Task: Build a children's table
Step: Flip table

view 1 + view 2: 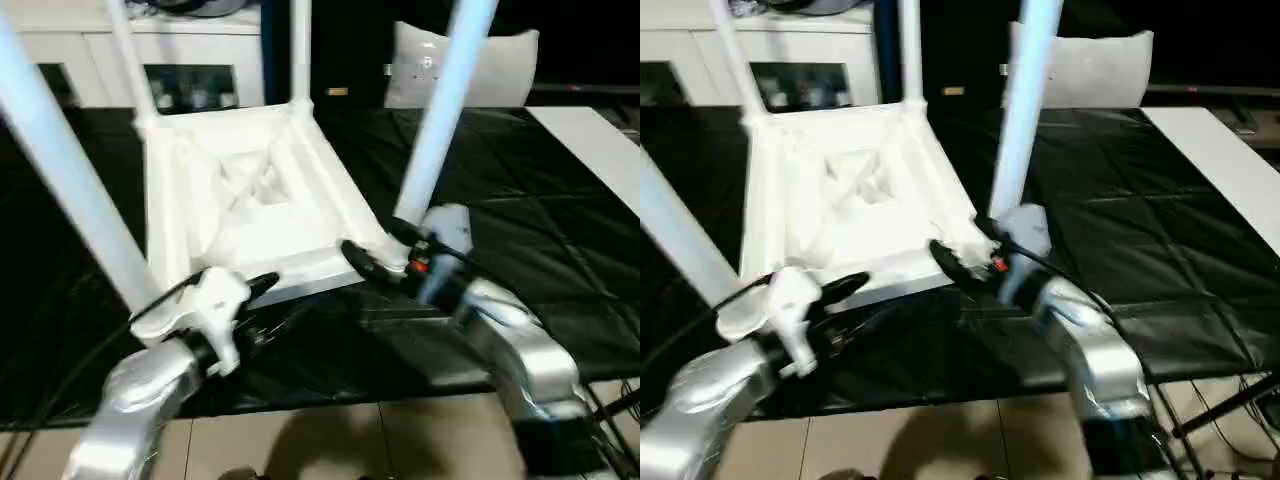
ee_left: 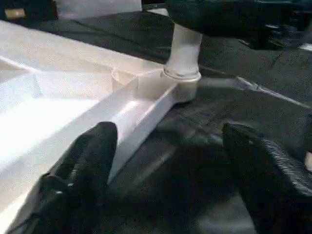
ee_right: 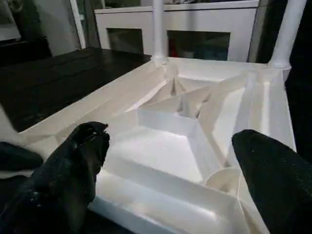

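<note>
The left hand [image 1: 262,287] sits just beside the near edge of the tabletop [image 1: 250,195], its black fingers [image 2: 85,165] spread apart with nothing between them; the right hand [image 1: 365,262] is at the tabletop's near right corner, fingers [image 3: 73,165] also wide apart and empty, hovering over the ribbed underside. The tabletop lies upside down — ribs and corner sockets facing up — which is the sensible way to take legs from above. All four legs appear to stand in their sockets: the near right leg [image 1: 440,120] rises just behind the right hand, the near left leg [image 1: 65,170] rises beside the left arm, and the two far legs [image 1: 300,50] stand at the far corners. With both hands empty, the fitting looks finished or nearly so. The tabletop rests on a bench [image 1: 520,230] covered in black sheeting; beyond its far edge stand a white cabinet [image 1: 190,60] with glass doors and a pale cushion [image 1: 500,65], while a tiled floor [image 1: 400,440] shows on the near side.
</note>
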